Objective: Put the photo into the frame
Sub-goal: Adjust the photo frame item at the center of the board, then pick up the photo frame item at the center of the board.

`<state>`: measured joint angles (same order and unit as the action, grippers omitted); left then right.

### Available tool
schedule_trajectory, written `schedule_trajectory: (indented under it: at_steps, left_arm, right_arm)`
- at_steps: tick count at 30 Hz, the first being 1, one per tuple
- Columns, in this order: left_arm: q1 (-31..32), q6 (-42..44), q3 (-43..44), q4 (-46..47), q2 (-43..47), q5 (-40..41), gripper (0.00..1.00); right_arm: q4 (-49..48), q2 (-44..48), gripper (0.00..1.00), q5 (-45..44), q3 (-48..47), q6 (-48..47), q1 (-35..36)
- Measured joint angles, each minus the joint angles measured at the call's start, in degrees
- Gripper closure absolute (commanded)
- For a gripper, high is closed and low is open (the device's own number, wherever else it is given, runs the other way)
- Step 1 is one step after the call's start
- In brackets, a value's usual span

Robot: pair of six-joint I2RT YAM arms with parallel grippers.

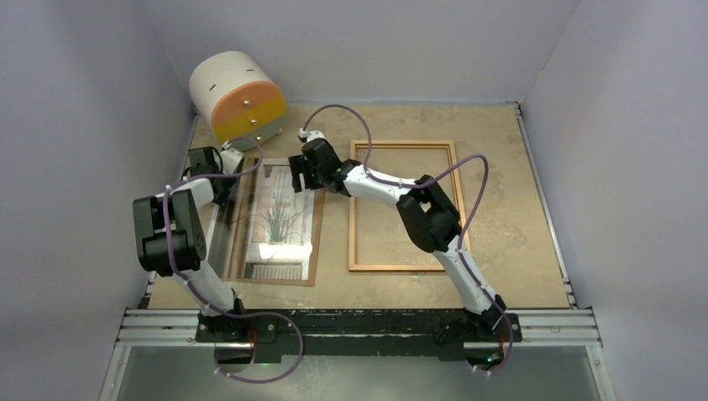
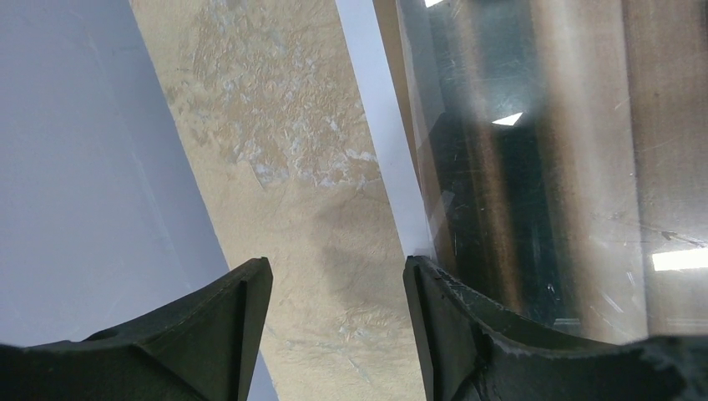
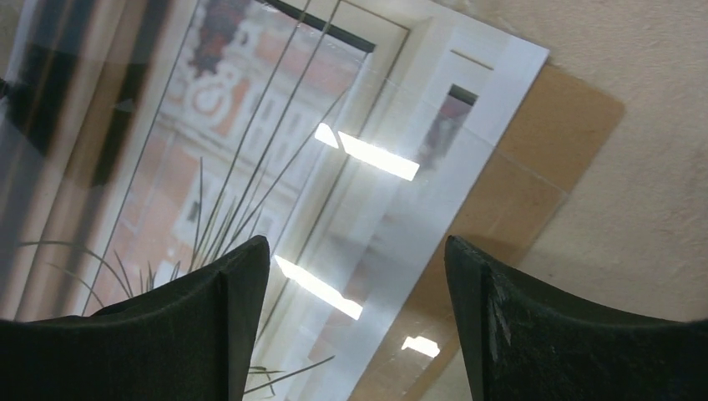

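Right gripper (image 3: 357, 251): fingers (image 3: 242, 317) spread wide, nothing held between them, poised above the far right corner of the photo (image 3: 275, 109). Left gripper (image 2: 338, 267): fingers (image 2: 451, 326) likewise spread and empty, set low at the left edge of a glass pane (image 2: 543, 167); contact between the inner finger and that edge is suggested but cannot be confirmed from the wrist view. Photo: lying picture side up on a brown backing board (image 3: 534, 200), whose corner shows just beyond the photo's corner. Light reflections run across both print and board, so the pane is judged to lie over them, shifted leftward. Frame (image 1: 392, 267): lying flat on the table (image 1: 518, 209) to the right of the board, apart from it, only bare table seen inside its rails. Step in hand: judged to be the approach to the stack of pane, photo and board, nothing yet being gripped and the photo not yet in the frame. Next move: the pane would need to be drawn clear or lifted at its edge before the thin print can be pinched at a corner and carried rightward to the frame.
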<state>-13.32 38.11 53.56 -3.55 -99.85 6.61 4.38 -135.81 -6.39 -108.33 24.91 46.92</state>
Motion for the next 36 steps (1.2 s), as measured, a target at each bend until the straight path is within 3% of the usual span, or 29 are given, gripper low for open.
schedule_trajectory:
  at_steps: [9,19,30,36]
  left_arm:
    - [0.0,0.3,-0.4,0.0,0.4,-0.9,0.4]
    - [-1.7,0.0,1.0,-9.2,2.4,-9.9,0.45]
    - [-11.5,1.7,6.1,-23.5,6.5,-15.6,0.41]
    - [-10.8,2.4,4.1,-25.2,11.7,-19.3,0.4]
  right_arm:
    - [-0.5,1.9,0.16,1.6,3.2,2.2,0.5]
    - [-1.6,21.1,0.19,7.3,26.1,13.3,1.2]
    - [0.2,27.2,0.2,11.0,39.2,19.1,8.1]
    - [2.6,37.2,0.24,13.6,46.9,20.9,11.6]
